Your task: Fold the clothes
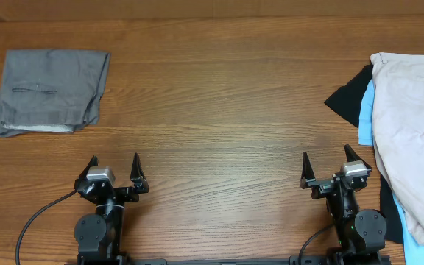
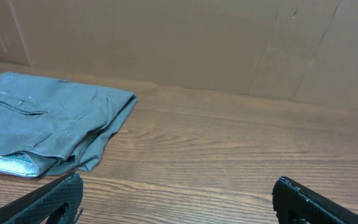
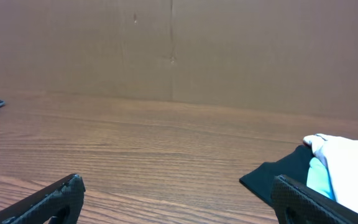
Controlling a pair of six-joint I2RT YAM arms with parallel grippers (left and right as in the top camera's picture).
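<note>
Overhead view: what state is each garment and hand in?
beige trousers: not folded, lying loose atop the right-side pile
light blue garment: mostly covered by them
black garment: bottom of pile, edge showing
grey trousers: folded, far left
left hand: open, empty
right hand: open, empty

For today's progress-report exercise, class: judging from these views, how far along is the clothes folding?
Done: grey trousers lie folded far left. In hand: nothing; the left gripper and right gripper stand open and empty at the near edge. Left: the beige trousers lie unfolded atop a light blue garment at right.
</note>
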